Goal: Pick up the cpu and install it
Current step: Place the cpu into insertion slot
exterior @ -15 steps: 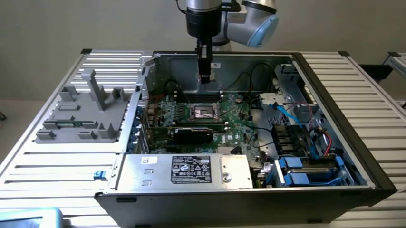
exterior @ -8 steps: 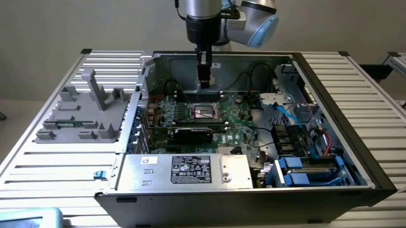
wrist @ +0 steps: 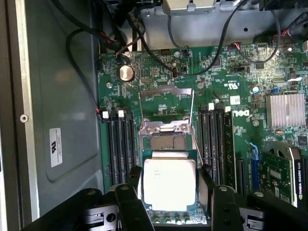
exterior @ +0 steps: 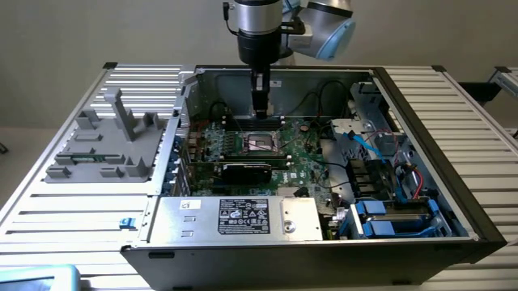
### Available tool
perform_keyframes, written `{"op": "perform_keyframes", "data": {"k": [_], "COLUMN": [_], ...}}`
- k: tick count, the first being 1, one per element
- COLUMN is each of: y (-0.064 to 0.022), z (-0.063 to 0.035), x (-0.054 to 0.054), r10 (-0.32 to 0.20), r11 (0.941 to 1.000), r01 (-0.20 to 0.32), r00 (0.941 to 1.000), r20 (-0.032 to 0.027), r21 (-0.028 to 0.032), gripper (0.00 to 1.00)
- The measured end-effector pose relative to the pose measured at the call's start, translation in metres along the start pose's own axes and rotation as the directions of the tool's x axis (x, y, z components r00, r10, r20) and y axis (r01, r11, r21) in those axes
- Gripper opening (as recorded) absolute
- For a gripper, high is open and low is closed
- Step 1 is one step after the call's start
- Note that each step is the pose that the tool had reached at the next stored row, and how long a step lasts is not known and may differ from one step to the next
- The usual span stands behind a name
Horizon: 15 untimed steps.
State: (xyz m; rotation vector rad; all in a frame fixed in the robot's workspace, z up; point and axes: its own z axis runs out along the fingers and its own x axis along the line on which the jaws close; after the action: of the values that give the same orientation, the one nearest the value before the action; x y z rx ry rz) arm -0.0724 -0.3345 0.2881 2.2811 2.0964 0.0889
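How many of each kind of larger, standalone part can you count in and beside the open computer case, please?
cpu: 1
round coin battery: 1
finned silver heatsink: 1
silver box with white label: 1
grey plastic fixture: 1
Total: 5

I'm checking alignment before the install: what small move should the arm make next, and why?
Probably lower the gripper toward the open socket: the fingers hold the cpu, which appears roughly lined up above the socket.
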Motion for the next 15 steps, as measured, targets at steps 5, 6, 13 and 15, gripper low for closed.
{"op": "perform_keyframes", "data": {"k": [5, 6, 13, 15], "y": [-0.0005, -0.0006, -0.0013, -0.0015], "z": [0.0092, 0.0109, 0.0235, 0.0272], "x": [-0.002, -0.002, -0.005, -0.006], "r10": [0.000, 0.001, 0.002, 0.003], "r11": [1.0000, 1.0000, 1.0000, 1.0000], "r01": [0.000, -0.001, -0.002, -0.003], "r00": [1.0000, 1.0000, 1.0000, 1.0000], "r20": [-0.0009, -0.0010, -0.0028, -0.0035], "r21": [0.0001, 0.0001, 0.0002, 0.0003], "gripper": [0.55, 0.55, 0.55, 0.55]}}
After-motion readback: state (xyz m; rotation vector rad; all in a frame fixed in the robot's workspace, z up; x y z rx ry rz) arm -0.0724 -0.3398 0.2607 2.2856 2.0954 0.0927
